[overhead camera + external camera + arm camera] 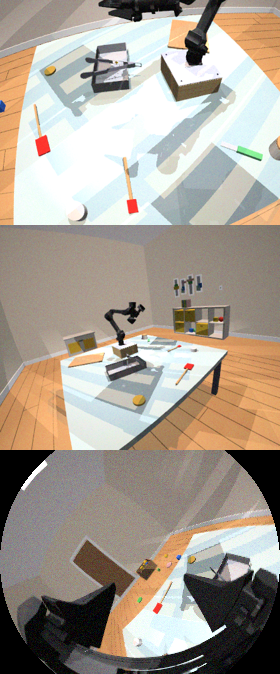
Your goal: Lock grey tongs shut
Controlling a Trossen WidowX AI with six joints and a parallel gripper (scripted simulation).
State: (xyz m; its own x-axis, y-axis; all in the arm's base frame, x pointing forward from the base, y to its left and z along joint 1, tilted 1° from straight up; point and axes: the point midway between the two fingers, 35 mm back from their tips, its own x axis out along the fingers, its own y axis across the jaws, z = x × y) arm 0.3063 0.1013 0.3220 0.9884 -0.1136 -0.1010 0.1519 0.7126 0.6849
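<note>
The grey tongs [85, 75] lie open across the roasting tin [110, 87] [127, 373] [239, 558]. In the top view their hinge end, with a pale loop, sticks out past the tin's right wall and their two arms spread out over its left wall. The wooden board [177, 35] [86, 360] lies behind the arm's base, with nothing seen on it. My gripper [105, 8] [137, 314] [150, 582] is open and empty, high above the table and away from the tongs. In the wrist view the tongs are only partly visible behind a finger.
The arm stands on a wooden block [198, 90] beside the tin and in front of the board. A mustard disc [50, 70] [139, 400] lies beyond the tin. Two red-bladed spatulas [43, 145] [132, 206], a green-handled knife [250, 153], a white cylinder [75, 211] and a grey can [275, 149] are farther out.
</note>
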